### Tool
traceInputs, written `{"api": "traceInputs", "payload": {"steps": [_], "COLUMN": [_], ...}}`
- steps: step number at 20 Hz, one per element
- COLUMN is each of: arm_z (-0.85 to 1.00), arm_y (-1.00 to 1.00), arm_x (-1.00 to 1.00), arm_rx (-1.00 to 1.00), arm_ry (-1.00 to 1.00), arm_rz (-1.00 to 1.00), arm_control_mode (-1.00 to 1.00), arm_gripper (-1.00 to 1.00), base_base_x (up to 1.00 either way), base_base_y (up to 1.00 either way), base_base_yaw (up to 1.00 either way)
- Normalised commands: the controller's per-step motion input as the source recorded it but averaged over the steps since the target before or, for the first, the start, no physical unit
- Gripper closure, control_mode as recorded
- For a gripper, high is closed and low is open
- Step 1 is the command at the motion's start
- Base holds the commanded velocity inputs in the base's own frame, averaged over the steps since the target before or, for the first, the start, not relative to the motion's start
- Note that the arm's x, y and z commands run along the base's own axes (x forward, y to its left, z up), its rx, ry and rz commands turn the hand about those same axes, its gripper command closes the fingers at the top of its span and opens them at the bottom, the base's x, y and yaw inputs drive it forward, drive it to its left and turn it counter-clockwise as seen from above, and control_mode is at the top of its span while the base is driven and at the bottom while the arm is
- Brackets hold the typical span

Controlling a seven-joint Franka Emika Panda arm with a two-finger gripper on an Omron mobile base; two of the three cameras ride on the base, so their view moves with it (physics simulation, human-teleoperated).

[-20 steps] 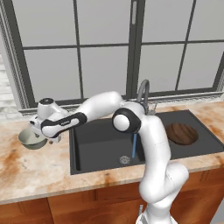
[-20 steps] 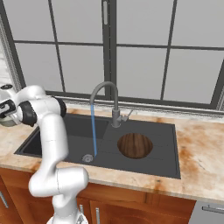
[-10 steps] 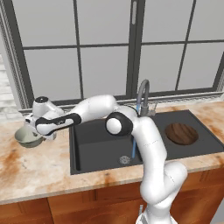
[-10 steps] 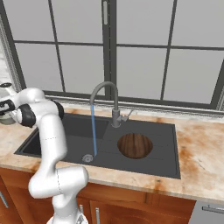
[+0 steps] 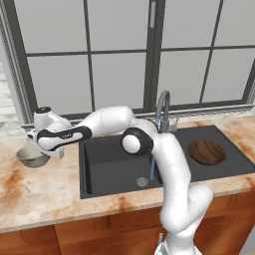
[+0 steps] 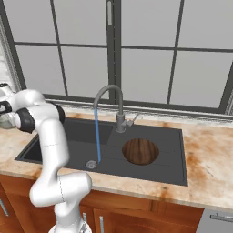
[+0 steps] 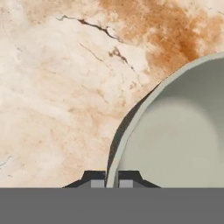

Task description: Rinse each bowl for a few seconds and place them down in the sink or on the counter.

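The pale grey-green bowl [image 5: 31, 158] stands on the counter [image 5: 45, 194] left of the sink [image 5: 112, 169]. My gripper [image 5: 42, 152] reaches down to its near rim. In the hand view the gripper [image 7: 112, 181] is shut on the rim of this bowl [image 7: 175, 140], one finger inside and one outside, with the marbled counter [image 7: 57, 87] behind it. The dark brown bowl [image 5: 205, 152] lies in the sink's shallower right section, and shows as a brown bowl [image 6: 140, 151] in the right base view too.
A thin stream of water [image 6: 97, 136] runs from the grey gooseneck tap [image 6: 119, 107] into the deep basin by the drain [image 6: 91, 164]. A window frame runs along the back of the counter. Reddish-brown cabinets stand below.
The fingers have closed from wide open onto the grey-green bowl's rim. The hand has shifted slightly left over the bowl. The brown bowl has not moved.
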Motion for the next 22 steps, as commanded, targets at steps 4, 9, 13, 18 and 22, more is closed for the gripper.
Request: {"api": "traceInputs", "payload": {"steps": [4,9,13,18,22], "arm_z": [-0.48,0.02,0.24,0.45,0.62], "arm_y": [-0.71,-0.47,-0.33,-0.33,-0.26], "arm_x": [-0.75,-0.41,-0.17,-0.22,-0.24], "arm_rx": [0.00,0.00,0.00,0.00,0.00], "arm_ry": [0.00,-0.11,-0.15,-0.16,-0.15], "arm_rz": [-0.09,-0.17,-0.23,-0.21,-0.22], "arm_control_mode": [-1.00,-1.00,-1.00,-1.00,-1.00], "arm_gripper": [1.00,1.00,1.00,1.00,1.00], "base_base_x": [0.00,0.00,0.00,0.00,0.00], "base_base_y": [0.00,0.00,0.00,0.00,0.00], "base_base_yaw": [0.00,0.00,0.00,0.00,0.00]}}
